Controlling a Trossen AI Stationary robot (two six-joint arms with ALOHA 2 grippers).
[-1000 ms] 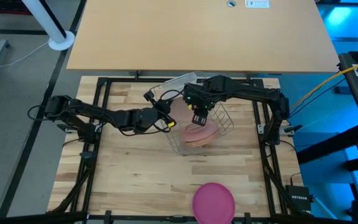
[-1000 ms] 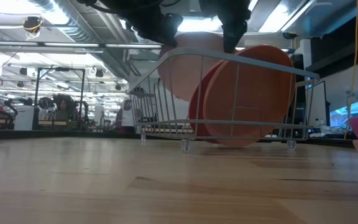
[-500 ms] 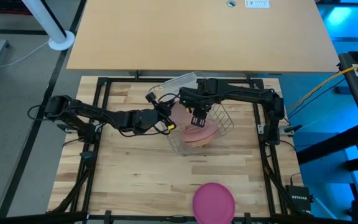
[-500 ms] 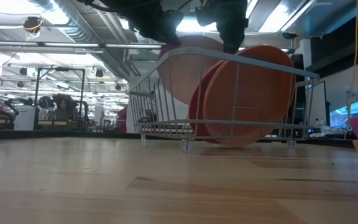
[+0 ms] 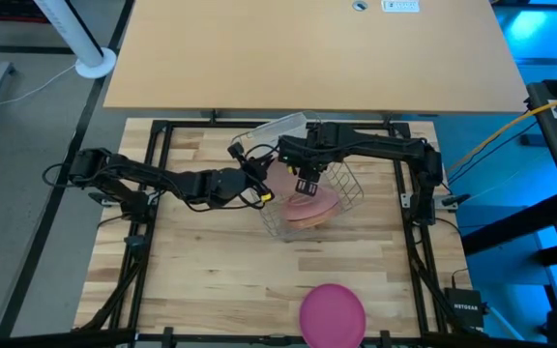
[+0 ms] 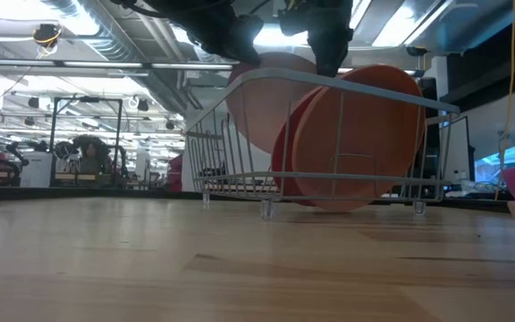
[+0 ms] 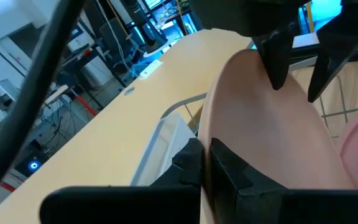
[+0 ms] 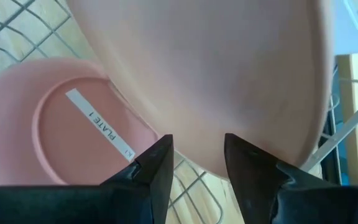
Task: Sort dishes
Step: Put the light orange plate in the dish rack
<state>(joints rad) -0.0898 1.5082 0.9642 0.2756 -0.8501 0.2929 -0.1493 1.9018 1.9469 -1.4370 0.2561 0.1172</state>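
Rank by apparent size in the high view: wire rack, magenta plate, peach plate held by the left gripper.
1. wire rack
2. magenta plate
3. peach plate, mostly hidden under the arms and tilted, so its true size is unsure.

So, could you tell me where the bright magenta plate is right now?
In the high view, the magenta plate lies flat at the table's near edge, right of centre, apart from the wire rack and both arms.

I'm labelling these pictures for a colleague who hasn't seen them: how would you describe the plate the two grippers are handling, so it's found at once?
Find the silver wire basket rack at the middle of the wooden table. The pale peach-pink round plastic plate stands tilted over the rack's left end, its rim pinched by the left gripper, with the right gripper open astride its edge. Unlike the orange plates resting in the rack, it is held up.
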